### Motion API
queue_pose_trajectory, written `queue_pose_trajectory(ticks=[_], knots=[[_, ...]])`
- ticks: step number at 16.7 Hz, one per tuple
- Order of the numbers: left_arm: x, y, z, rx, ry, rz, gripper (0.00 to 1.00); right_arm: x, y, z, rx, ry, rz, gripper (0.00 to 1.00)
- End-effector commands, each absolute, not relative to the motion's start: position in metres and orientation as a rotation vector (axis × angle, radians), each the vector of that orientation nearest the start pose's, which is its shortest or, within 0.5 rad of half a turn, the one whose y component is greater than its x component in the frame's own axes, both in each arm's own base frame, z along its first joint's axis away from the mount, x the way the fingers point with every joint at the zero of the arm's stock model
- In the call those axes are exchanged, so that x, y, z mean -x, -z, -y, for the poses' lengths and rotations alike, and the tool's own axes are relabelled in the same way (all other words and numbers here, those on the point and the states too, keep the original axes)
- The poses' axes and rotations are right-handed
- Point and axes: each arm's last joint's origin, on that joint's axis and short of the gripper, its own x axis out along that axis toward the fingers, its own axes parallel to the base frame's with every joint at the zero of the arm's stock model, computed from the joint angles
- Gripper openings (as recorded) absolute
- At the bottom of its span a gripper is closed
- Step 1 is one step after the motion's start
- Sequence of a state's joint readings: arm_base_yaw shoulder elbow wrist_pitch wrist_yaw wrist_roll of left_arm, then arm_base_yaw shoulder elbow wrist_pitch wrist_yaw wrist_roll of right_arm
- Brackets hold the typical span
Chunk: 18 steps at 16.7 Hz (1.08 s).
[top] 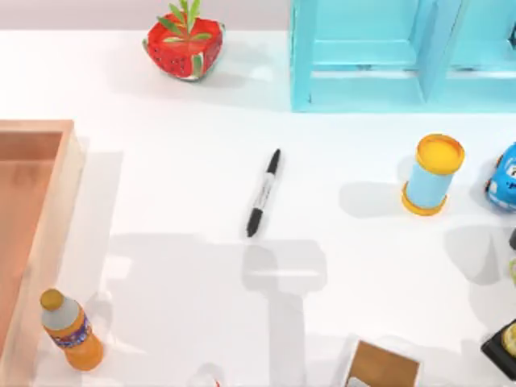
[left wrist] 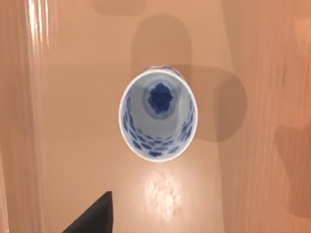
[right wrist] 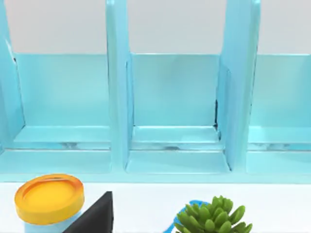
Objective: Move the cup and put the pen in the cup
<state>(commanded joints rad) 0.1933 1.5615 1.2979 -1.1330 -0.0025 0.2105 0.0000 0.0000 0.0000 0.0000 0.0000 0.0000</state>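
One cup: the cup (left wrist: pixel 158 116) stands upright on a brown wooden surface, seen straight down its mouth in the left wrist view, blue flowers on the inside wall and floor.
Cup's place: that wood matches the wooden tray (top: pixel 32 210) at the bench's left edge, though in the top view I can't spot the cup itself.
Pen: the pen (top: pixel 264 193) lies flat on the white bench (top: pixel 185 193) near the middle, slanted, one end toward the far side, nothing touching it.
Left tool: hovering above the cup, looking down into it; one dark fingertip (left wrist: pixel 95 216) peeks into the left wrist view, and I cannot tell whether the fingers are apart or together.
Right tool: facing the light-blue shelf unit (right wrist: pixel 170 97); again one dark fingertip (right wrist: pixel 95 216) on show, state impossible to call.
Around the pen: light-blue cylinder (top: pixel 434 175) with yellow ends off to the right, blue toy car (top: pixel 504 177) just beyond it.
Far side: strawberry-shaped pot (top: pixel 185 40) with green leaves.
Near side: orange drink bottle (top: pixel 71 329) by the tray's corner.
By the right tool: a green succulent (right wrist: pixel 214 216).
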Motion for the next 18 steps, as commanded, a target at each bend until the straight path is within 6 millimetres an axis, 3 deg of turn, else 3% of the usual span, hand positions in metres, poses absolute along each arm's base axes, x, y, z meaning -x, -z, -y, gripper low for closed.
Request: queue_pose_trajectory(ticks=[5,12,18], knots=[[-0.321,-0.249,-0.076,-0.016,0.008,-1.566,1.00,-0.106,-0.160,0.001,0.000,0.000,0.000,1.00],[-0.323,-0.248,-0.075,-0.017,0.013,-1.575,1.00,-0.106,-0.160,0.001,0.000,0.000,0.000,1.00],[-0.327,-0.205,-0.077,-0.014,0.010,-1.576,1.00,-0.106,-0.160,0.001,0.000,0.000,0.000,1.00]])
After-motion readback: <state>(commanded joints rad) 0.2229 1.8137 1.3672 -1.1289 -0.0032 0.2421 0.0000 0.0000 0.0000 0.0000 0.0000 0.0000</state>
